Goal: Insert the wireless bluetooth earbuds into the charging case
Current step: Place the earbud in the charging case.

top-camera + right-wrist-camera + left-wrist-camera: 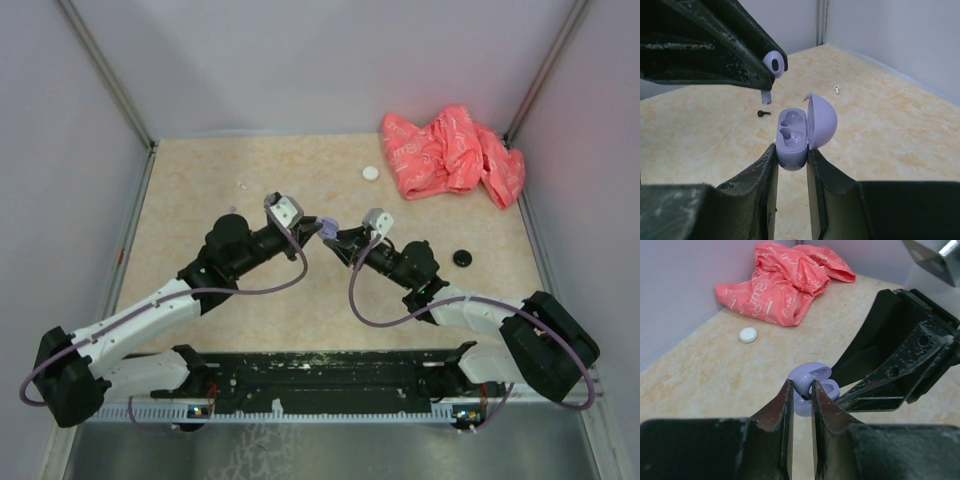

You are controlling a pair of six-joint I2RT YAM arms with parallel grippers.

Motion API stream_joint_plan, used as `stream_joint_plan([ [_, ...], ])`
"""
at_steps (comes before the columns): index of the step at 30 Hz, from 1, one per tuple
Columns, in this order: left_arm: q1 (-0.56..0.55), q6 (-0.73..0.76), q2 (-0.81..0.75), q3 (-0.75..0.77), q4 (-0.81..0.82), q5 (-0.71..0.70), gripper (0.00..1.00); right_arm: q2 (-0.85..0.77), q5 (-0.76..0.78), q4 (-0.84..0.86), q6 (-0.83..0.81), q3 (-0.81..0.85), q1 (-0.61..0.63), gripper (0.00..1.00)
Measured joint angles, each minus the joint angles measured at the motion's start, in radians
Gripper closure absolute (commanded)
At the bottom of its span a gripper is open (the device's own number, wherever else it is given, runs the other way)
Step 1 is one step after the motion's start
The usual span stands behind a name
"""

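My right gripper (791,150) is shut on the base of an open pale purple charging case (791,135). Its lid (822,121) is swung open and both sockets look empty. My left gripper (801,386) is shut on a pale purple earbud (803,383), held just above and left of the case; in the right wrist view the earbud (774,64) hangs stem down. In the top view the two grippers (322,227) (343,236) meet above mid-table. A black earbud (763,113) and a white earbud (837,89) lie on the table beyond.
A crumpled pink bag (450,150) lies at the back right corner. A white round case (371,173) sits near it, and a black round case (462,257) lies right of my right arm. Grey walls close in the table.
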Motion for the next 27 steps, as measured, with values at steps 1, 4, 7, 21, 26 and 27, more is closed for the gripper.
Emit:
stream_joint_plan([
  [1,-0.015,0.013,0.0,-0.003,0.011,0.004,0.92,0.0,-0.002,0.006,0.001,0.0,0.0,1.0],
  [4,-0.047,0.045,0.002,-0.008,0.034,0.009,0.91,0.0,-0.01,0.016,0.002,0.0,0.0,1.0],
  [7,-0.071,0.078,0.012,-0.008,0.06,0.009,0.91,0.0,-0.02,0.016,0.002,0.0,0.0,1.0],
  [21,-0.104,0.189,0.037,-0.027,0.082,-0.025,0.91,-0.012,-0.037,0.027,0.002,0.0,0.0,1.0],
  [26,-0.105,0.208,0.038,-0.029,0.083,-0.039,0.91,-0.012,-0.039,0.029,0.002,0.0,0.0,1.0],
  [27,-0.105,0.21,0.038,-0.031,0.085,-0.043,0.91,-0.012,-0.039,0.028,0.002,0.0,0.0,1.0],
])
